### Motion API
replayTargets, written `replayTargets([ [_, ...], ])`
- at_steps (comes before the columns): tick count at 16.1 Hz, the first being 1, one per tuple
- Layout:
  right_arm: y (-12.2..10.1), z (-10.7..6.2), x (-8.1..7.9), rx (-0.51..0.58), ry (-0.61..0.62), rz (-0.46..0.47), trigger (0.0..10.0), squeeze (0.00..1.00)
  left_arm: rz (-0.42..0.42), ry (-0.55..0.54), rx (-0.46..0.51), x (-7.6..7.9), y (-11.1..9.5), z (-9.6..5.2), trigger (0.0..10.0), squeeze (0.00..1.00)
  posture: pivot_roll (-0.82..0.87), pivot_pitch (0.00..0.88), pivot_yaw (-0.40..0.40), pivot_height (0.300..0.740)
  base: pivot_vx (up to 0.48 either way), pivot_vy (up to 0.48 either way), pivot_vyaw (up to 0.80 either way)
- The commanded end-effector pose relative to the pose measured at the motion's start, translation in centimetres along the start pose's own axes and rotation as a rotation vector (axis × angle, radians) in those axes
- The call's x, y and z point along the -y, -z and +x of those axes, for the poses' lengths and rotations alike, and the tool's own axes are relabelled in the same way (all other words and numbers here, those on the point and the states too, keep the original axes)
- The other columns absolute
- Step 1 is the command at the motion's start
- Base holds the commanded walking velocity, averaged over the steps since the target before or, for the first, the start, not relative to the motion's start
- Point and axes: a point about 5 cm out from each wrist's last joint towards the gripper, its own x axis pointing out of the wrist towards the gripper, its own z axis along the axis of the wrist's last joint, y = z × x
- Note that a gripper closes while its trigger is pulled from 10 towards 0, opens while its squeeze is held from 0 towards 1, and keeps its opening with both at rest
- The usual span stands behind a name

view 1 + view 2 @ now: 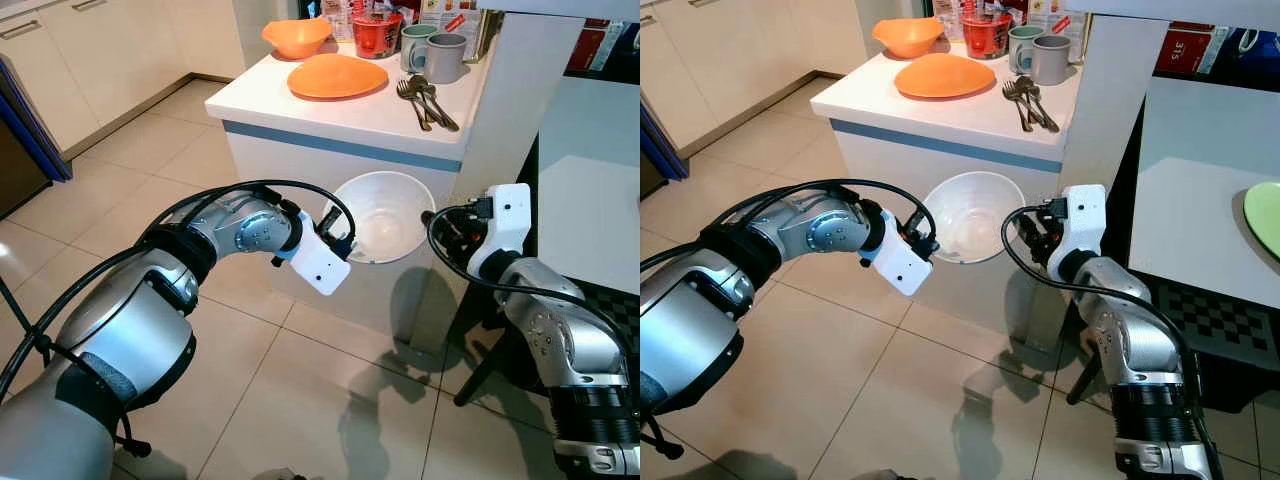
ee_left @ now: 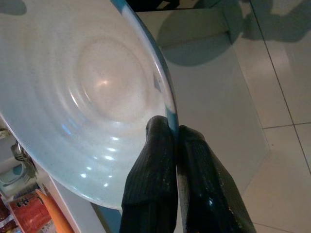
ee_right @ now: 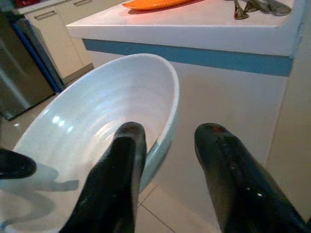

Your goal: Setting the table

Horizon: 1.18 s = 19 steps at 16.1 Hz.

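Left gripper [image 1: 343, 243]: nearest the robot, at about 9 o'clock of the bowl; fingers [image 2: 150, 160] pinched tight on the rim, one inside and one outside the wall.

Right gripper [image 3: 167, 145]: at about 3 o'clock of the bowl; fingers parted wide, straddling the rim, one over the inner wall and one outside. No clamp on the rim can be made out.

White bowl [image 1: 383, 216]: held in the air between the two grippers, in front of the counter's side panel and below its top edge, well above the tiled floor [image 1: 330, 400].

Bowl attitude: tilted, mouth facing up and toward the robot. It is round, so no true long axis; the rim-to-rim line runs 9 to 3 between the grippers.

Handling, as judged: stiff, glazed, probably ceramic, so slippery at the rim and breakable on tile. A moderate weight for a single edge pinch. Best held on opposite rim points, wall between the fingers.

Risk: if the left pinch opens before the right closes, the bowl drops.

Counter [image 1: 330, 115]: beyond, at 12 o'clock; carries an orange plate [image 1: 337, 76], an orange bowl [image 1: 296, 36], two mugs [image 1: 436, 52] and cutlery [image 1: 427, 100].

Table [image 1: 1200, 190]: far, at 2 o'clock; a green plate [image 1: 1265, 220] at its edge.
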Motion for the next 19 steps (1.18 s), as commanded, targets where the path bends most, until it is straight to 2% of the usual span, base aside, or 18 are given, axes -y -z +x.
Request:
replayTargets([
  [1,0.5,0.4,-0.8,-0.036,-0.037,0.020,2.8,0.00,0.010,-0.094,0.022,-2.1,-0.3,-0.6,0.0,0.00,-0.04,0.000,0.107,0.740,0.000,0.000,0.00],
  [2,0.4,0.4,-0.9,-0.029,-0.049,0.031,0.0,0.00,0.015,-0.101,0.026,-2.3,-0.4,-0.6,0.0,0.00,-0.04,0.000,0.108,0.740,0.000,0.000,0.00],
  [10,-0.1,0.1,-1.6,0.000,-0.118,0.099,0.0,0.00,0.054,-0.147,0.047,-3.4,-0.8,-0.8,0.0,0.00,-0.04,0.000,0.110,0.740,0.000,0.000,0.00],
  [16,-0.1,0.0,-1.6,0.006,-0.123,0.121,0.0,0.00,0.066,-0.153,0.051,-3.6,-0.9,-0.9,0.0,0.00,-0.04,0.000,0.113,0.740,0.000,0.000,0.00],
  [18,0.1,0.1,-1.6,-0.023,-0.119,0.117,0.0,0.00,0.069,-0.154,0.050,-3.6,-0.9,-0.9,0.0,0.00,-0.04,0.000,0.112,0.740,0.000,0.000,0.00],
  [19,0.2,0.0,-1.6,-0.044,-0.128,0.106,10.0,0.00,0.077,-0.159,0.050,-3.8,-1.0,-0.9,0.0,0.00,-0.04,0.000,0.112,0.740,0.000,0.000,0.00],
])
